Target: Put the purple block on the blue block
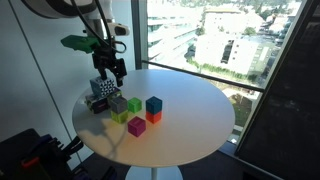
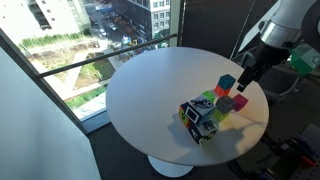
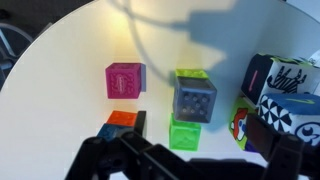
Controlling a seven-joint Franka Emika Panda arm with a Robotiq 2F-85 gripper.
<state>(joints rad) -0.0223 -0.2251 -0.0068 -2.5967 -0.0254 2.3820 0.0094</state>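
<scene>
The purple block (image 3: 195, 97) is a dull grey-purple cube raised on a yellow-green cube (image 3: 185, 132); it also shows in an exterior view (image 1: 118, 103). The blue block (image 1: 153, 104) is teal and sits on an orange-red cube (image 1: 153, 117); it also shows in an exterior view (image 2: 227, 85). It does not show clearly in the wrist view. My gripper (image 3: 199, 130) is open and empty, and hovers above the purple block. It appears in both exterior views (image 1: 112, 72) (image 2: 245, 75).
A larger black-and-white patterned cube (image 3: 285, 85) stands close beside the purple block, also in both exterior views (image 1: 100, 92) (image 2: 198, 120). A magenta cube (image 3: 125, 80) lies near the orange-red one (image 3: 122, 117). All rest on a round white table (image 1: 190, 130) by windows.
</scene>
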